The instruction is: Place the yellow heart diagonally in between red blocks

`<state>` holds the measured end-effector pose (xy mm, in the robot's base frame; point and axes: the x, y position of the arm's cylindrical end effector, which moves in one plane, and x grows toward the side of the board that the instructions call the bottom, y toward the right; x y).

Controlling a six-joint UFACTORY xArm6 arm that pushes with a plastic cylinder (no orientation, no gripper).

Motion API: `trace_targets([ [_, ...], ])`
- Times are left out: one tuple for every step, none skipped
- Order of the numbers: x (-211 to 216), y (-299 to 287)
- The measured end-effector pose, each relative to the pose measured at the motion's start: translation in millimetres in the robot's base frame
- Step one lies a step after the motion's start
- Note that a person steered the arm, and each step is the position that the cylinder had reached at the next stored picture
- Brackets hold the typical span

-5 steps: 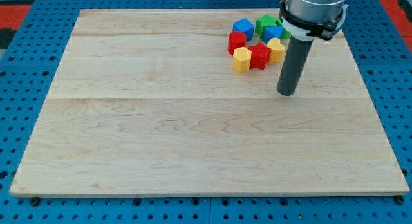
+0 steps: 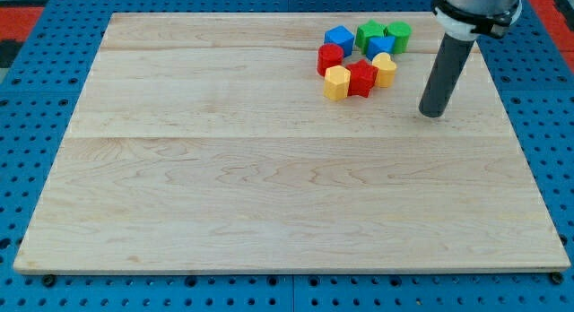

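The wooden worktop (image 2: 269,169) fills most of the view, resting on a blue pegboard (image 2: 27,97). My rod stands upright near the worktop's right edge, and my tip (image 2: 433,113) touches bare wood, apart from every block; it has no fingers, so nothing is grasped. All 8 blocks sit clustered near the top edge, toward the top-right corner. 2 green blocks (image 2: 369,32) (image 2: 399,34) lie closest to that edge, with 2 blue blocks (image 2: 338,37) (image 2: 381,46) beside them. Just below, a red block (image 2: 330,58) and a red block (image 2: 362,77) sit diagonally. A yellow block (image 2: 336,82) touches the lower red one's left side. The yellow heart (image 2: 385,69) touches its right side.
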<state>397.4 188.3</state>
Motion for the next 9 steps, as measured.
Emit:
trace_targets([
  [-21.8,-2.0],
  [-45.3,-9.1],
  [-67.9,-1.6],
  [-81.3,-8.3],
  [-81.5,-56.9],
  [-85.8,-72.4],
  [-85.8,-95.6],
  [-85.8,-103.4],
  [-85.8,-99.4],
])
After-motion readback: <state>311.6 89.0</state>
